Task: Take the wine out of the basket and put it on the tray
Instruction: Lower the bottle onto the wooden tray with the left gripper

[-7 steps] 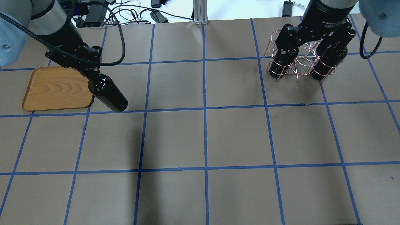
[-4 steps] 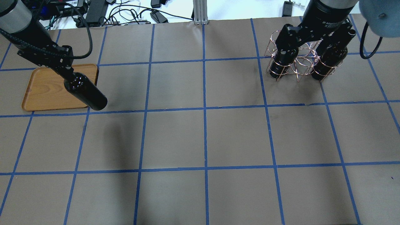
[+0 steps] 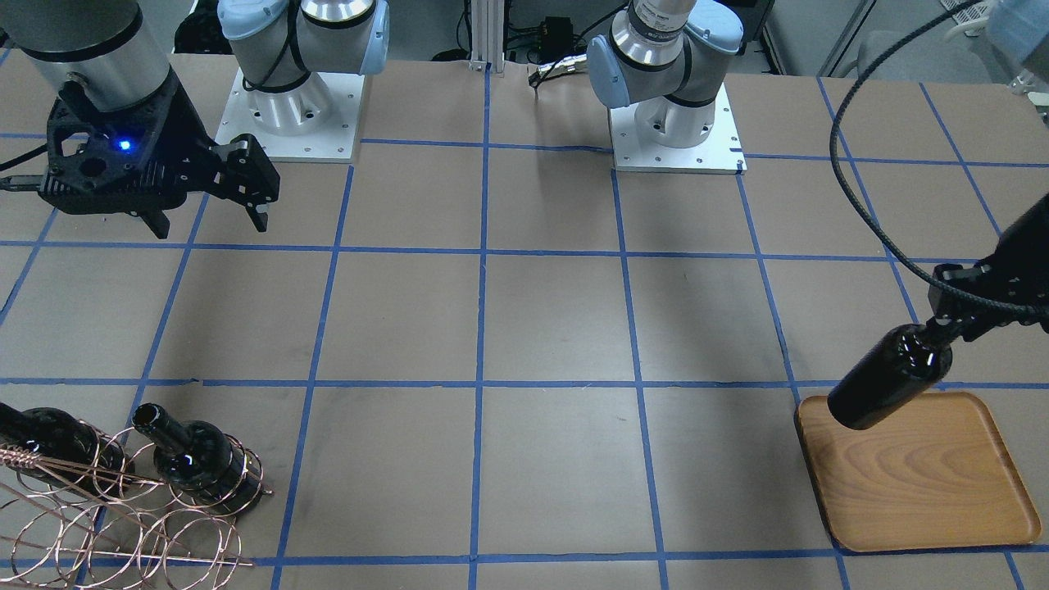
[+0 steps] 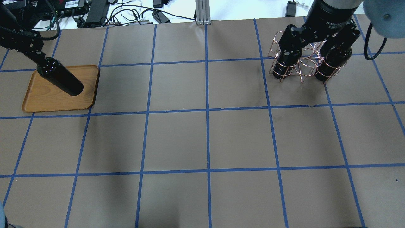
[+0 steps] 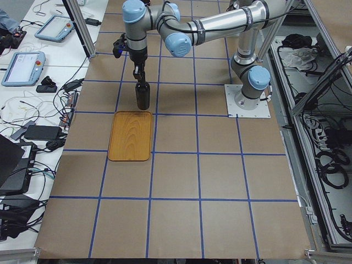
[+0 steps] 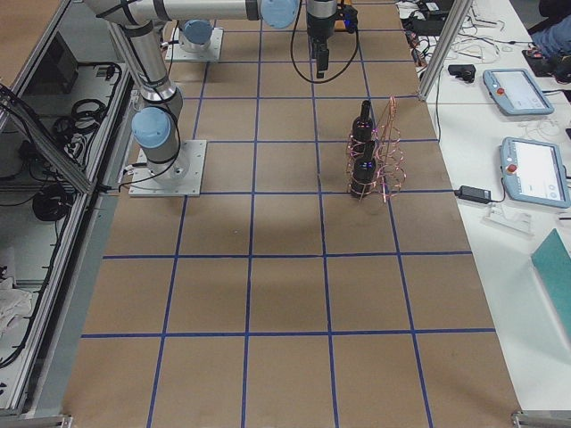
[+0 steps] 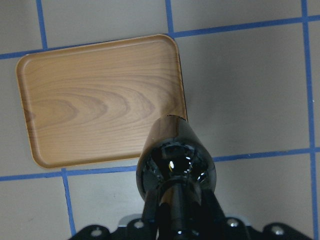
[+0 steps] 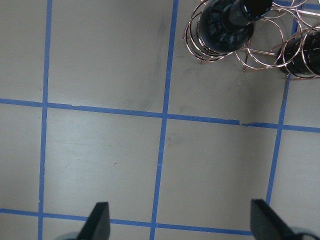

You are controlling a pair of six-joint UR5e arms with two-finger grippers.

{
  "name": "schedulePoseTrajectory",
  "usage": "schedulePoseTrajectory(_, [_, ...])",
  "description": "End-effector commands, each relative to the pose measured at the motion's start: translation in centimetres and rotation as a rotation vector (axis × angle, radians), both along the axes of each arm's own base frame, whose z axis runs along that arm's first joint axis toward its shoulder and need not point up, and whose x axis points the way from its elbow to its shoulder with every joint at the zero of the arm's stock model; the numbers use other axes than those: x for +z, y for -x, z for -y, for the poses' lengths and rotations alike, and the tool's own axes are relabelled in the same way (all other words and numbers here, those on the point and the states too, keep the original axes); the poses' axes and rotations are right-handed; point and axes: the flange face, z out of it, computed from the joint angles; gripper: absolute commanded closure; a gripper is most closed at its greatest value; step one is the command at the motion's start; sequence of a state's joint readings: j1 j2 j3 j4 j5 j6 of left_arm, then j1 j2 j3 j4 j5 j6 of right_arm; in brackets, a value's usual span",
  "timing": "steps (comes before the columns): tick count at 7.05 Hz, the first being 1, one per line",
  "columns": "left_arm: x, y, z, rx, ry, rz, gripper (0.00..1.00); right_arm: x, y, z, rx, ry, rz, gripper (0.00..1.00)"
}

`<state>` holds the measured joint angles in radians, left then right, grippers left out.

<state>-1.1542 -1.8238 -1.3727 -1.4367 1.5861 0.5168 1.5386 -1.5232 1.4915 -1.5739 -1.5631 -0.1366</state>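
One wine bottle hangs upright above the tray, its base over a corner near the rim, not yet set down. Fingers of the left gripper are clamped on the neck; the right gripper, well apart from the tray, is spread wide and empty. Lowered here, the base could catch the raised rim, and the glossy bottle could topple or slip.

wine: glossy black
tray: honey-brown, wavy wood grain
basket: shiny copper
bench: dull grey-brown, blue grid lines
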Motion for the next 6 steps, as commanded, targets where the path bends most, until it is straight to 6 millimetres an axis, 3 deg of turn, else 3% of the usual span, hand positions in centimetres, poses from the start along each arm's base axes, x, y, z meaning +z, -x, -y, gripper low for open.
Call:
schedulePoseTrajectory(1, [-2.4,-2.8,2.5,-0.013,0.021,0.010,1.00,-0.1,0.0,0.0,0.000,-0.001,0.000,0.00])
schedulePoseTrajectory(4, [-5.1,-3.6,4.3,-0.016,0.033,-0.033,1.00,-0.3,0.1,0.0,-0.003,-0.006,0.000,0.00])
schedulePoseTrajectory(6, [-5.5,-4.7,4.1,-0.001,0.032,-0.043,1.00,-0.3,0.1,0.0,-0.003,0.001,0.002,0.00])
